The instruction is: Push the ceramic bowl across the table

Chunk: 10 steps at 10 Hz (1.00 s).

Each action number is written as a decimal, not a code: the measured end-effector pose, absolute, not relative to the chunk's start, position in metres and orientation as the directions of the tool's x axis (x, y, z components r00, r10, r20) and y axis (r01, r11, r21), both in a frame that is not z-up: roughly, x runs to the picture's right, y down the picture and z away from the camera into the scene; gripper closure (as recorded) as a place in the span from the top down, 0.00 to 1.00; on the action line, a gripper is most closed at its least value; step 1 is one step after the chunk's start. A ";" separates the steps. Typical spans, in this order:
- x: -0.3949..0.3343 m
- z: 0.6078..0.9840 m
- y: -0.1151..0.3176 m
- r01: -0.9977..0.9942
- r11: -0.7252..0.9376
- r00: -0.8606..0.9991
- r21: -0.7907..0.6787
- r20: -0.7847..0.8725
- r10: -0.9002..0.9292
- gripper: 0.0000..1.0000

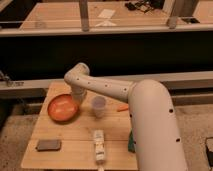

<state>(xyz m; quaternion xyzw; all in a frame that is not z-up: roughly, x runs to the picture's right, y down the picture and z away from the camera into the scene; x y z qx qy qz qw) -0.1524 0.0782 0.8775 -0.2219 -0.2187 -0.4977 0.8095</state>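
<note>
The ceramic bowl [62,108], a wide orange-red dish with a lighter centre, sits on the left part of the light wooden table [75,132]. My white arm reaches from the lower right up over the table and bends down at the wrist. The gripper [78,98] hangs at the bowl's right rim, right against it or just above it. Whether it touches the rim I cannot tell.
A small translucent cup [98,106] stands just right of the gripper. An orange item [122,107] lies beside the arm. A dark flat object [48,145] and a white tube [99,145] lie near the front edge. A wooden bench with metal rails [100,22] runs behind.
</note>
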 end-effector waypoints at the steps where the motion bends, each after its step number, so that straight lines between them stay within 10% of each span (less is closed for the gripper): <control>1: -0.152 0.878 0.079 0.905 0.402 0.404 -0.138 0.576 -0.710 0.06; 10: -0.157 0.880 0.085 0.936 0.342 0.323 -0.083 0.589 -0.741 0.06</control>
